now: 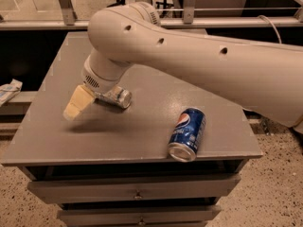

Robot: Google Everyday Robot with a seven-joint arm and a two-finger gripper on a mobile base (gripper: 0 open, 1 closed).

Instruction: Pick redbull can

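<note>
A one-armed robot's gripper (78, 103) hangs low over the left half of a grey bench (142, 143), its tan end angled down toward the near left. It sits just beside the redbull can (116, 97), which lies on its side left of centre with its silver end facing right. Whether the gripper is spread or pressed together cannot be told, as the wrist hides part of it and of the can. The likely risk is a roll: a slim can lying flat could skid or spin away if nudged off-centre. A Pepsi can (187, 134) lies on its side near the right front edge, well apart and not in the way. The bulky white arm (203, 56) crosses above the bench's far right.
</note>
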